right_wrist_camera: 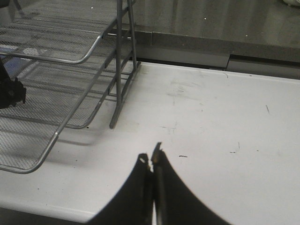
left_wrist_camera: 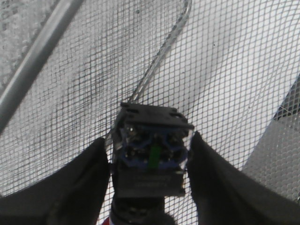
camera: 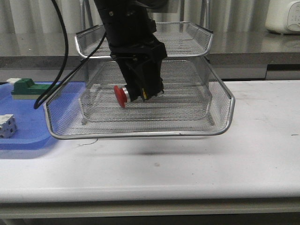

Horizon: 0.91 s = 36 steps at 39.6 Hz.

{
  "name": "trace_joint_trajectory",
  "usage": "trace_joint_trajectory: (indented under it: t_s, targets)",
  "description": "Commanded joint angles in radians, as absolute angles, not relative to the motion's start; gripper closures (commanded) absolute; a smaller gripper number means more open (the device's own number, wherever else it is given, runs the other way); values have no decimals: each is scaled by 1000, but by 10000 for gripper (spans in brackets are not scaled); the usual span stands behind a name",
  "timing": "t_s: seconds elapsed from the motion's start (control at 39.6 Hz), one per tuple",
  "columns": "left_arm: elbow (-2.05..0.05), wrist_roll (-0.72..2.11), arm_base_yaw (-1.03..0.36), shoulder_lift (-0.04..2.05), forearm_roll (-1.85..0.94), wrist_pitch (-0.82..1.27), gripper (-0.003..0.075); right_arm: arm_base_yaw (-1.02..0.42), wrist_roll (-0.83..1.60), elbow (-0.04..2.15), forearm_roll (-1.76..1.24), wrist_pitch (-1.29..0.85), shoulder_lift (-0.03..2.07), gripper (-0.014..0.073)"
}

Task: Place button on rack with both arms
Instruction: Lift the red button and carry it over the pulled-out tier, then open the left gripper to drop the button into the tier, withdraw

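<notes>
The button has a red mushroom head (camera: 121, 96) and a black body with a blue band (left_wrist_camera: 151, 154). My left gripper (camera: 143, 89) is opening around it, a finger on each side of the body (left_wrist_camera: 150, 140). The button is between them with its head pointing sideways, inside the pulled-out lower tray of the silver wire-mesh rack (camera: 220, 93), above the mesh floor (left_wrist_camera: 225, 70). My right gripper (right_wrist_camera: 152, 157) is shut and empty, above the white table to the right of the rack (right_wrist_camera: 79, 58). It is out of the front view.
A flat blue tray (camera: 28, 126) lies left of the rack with a green block (camera: 26, 86) and a white block (camera: 7, 125) on it. A white appliance (camera: 283, 16) stands on the back counter at the right. A black cable (camera: 61, 56) hangs over the rack's left side.
</notes>
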<state>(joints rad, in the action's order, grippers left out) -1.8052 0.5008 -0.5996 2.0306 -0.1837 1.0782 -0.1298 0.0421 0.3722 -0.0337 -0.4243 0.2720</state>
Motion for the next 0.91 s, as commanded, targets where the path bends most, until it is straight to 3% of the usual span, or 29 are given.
trace_joint_trajectory:
  t_s: [0.0, 0.18, 0.56, 0.68, 0.88]
  targets:
    - [-1835, 491, -597, 1972, -199, 1048, 311, -128, 46, 399, -24, -348, 280, 653]
    - [-1835, 491, -597, 1972, -199, 1050, 246, -128, 46, 399, -24, -348, 280, 653]
    - [-1925, 465, -597, 1943, -199, 1249, 252, -128, 46, 399, -24, -348, 280, 653]
    - [-1938, 446, -597, 1930, -197, 1292, 330, -128, 46, 399, -24, -348, 280, 653]
    - [-1938, 395, -597, 1879, -169, 1292, 594, -128, 46, 399, -24, -348, 280, 653]
